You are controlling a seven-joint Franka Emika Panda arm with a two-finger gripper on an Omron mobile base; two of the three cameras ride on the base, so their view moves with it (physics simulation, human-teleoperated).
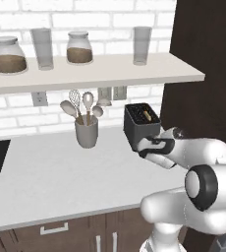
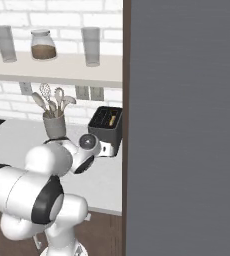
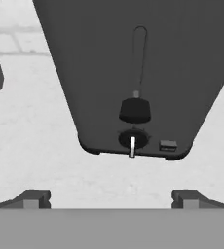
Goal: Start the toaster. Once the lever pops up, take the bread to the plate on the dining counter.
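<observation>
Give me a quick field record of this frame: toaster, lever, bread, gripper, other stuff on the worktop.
toaster: dark box at the right end of the white worktop, beside the dark tall cabinet
lever: black knob low in its slot on the front face
bread: tan slice standing in a top slot
gripper: open, facing the toaster front, touching nothing
utensil holder: grey cup with spoons and whisk, left of the toaster
shelf: jars and glasses

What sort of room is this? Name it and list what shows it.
A simulated home kitchen, most likely: a toaster on a white worktop backed by white brick, a crock of cooking utensils, and storage jars on a wall shelf.
</observation>
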